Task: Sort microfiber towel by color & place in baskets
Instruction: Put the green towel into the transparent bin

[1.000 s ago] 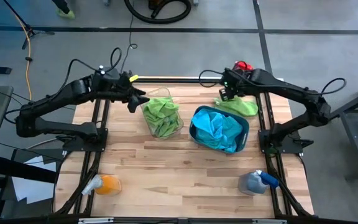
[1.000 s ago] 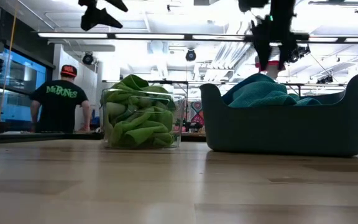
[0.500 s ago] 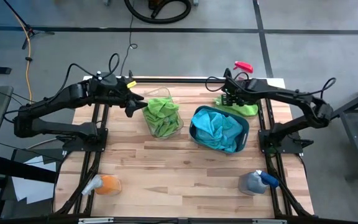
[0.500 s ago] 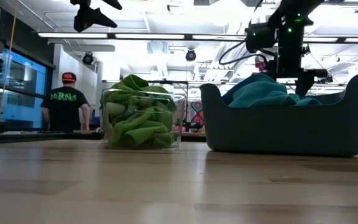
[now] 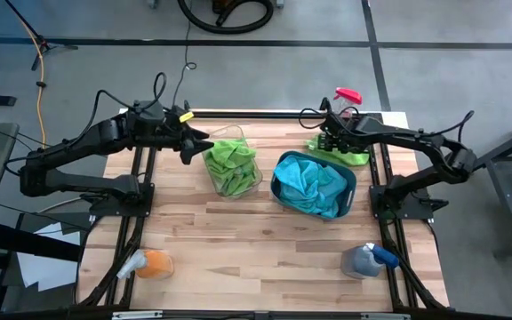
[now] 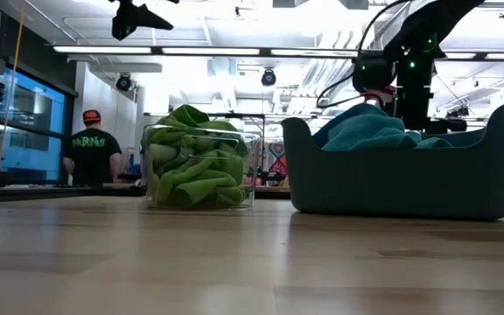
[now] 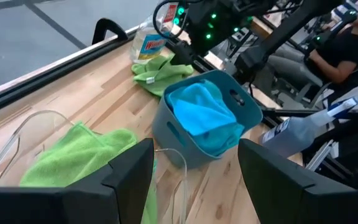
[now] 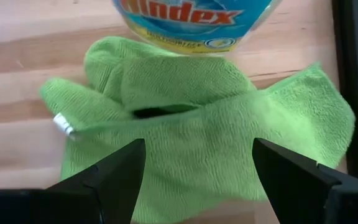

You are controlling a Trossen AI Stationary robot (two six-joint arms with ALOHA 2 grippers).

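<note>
Item: loose green towel (image 8: pixel 197 155), lying crumpled at the table's far right corner, touching a Windex bottle (image 8: pixel 194 18). We are hovering the right gripper (image 5: pixel 332 142) directly over it, jaws spread wide, nothing held.

Item: clear basket (image 5: pixel 232 167), mid-table, already heaped with green towels. Dark teal basket (image 5: pixel 313 184) just beside it, holding blue towels.

Item: left gripper (image 5: pixel 191 142), waiting near the clear basket's far left side, jaws wide and empty.

Risks, as we are judging them: closing on one fold could let the towel trail and snag the teal basket's rim on the way across; a low approach could knock the bottle over.

Also present: two spray bottles, orange (image 5: pixel 152 264) and blue (image 5: pixel 367 260), at the near corners, well apart from our path.
</note>
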